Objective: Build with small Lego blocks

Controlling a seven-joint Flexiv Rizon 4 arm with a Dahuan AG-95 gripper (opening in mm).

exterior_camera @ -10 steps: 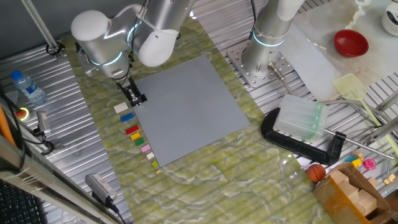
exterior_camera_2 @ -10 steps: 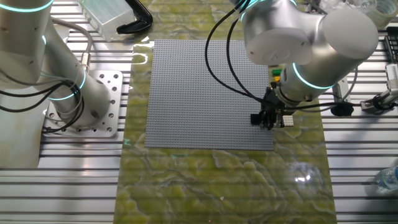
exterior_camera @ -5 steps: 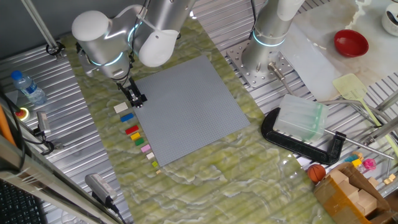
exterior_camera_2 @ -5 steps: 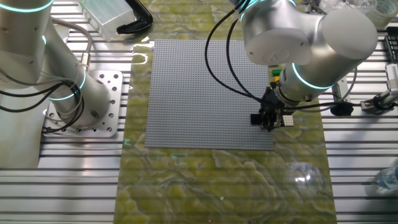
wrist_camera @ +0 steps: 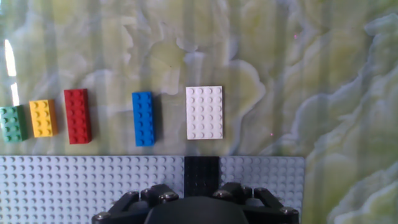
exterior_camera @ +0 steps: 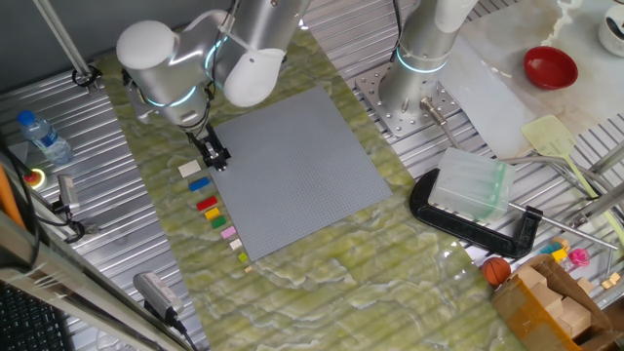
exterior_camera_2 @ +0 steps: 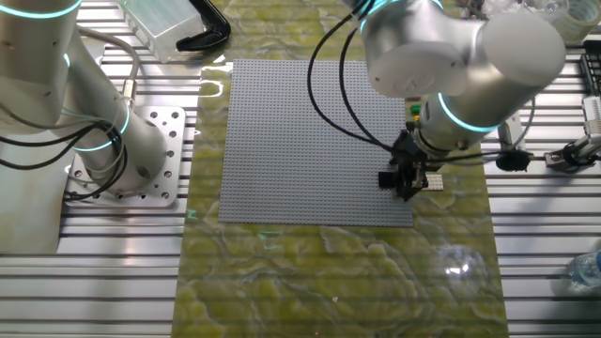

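- Tabletop (exterior_camera: 322,263): ribbed metal surface, covered in the working area by a green-yellow marbled mat.
- Robot arm (exterior_camera: 185,58): silver, rounded joints, reaching down over the near-corner edge of the baseplate; a second arm's base (exterior_camera: 419,58) stands bolted beyond the plate.
- Grey studded baseplate (exterior_camera: 292,166): large flat square lying on the mat.
- Clear plastic box (exterior_camera: 473,187): on the tabletop, well apart from the plate, sitting on a black clamp (exterior_camera: 439,216).
- Red bowl (exterior_camera: 551,66): far corner of the tabletop.
- Water bottle (exterior_camera: 44,136): lying on the ribbed metal off the mat.
- Pincer (exterior_camera: 213,154): black, pointed down at the plate's edge; the hand view shows its fingers closed on the black brick (wrist_camera: 201,175), which rests on the plate's studs at the edge.
- Cream-white brick (wrist_camera: 204,112): the widest piece, on the mat just beside the plate's edge, directly across from the black one.
- Blue brick (wrist_camera: 143,118): narrow, next in the row, apart from the white.
- Red brick (wrist_camera: 77,116): narrow, beside the blue.
- Yellow brick (wrist_camera: 42,118): short, beside the red.
- Green brick (wrist_camera: 12,123): short, at the frame edge of the hand view.
- Pink brick (exterior_camera: 229,233) and smaller pale pieces past it: end of the row along the plate's side; too small to detail.
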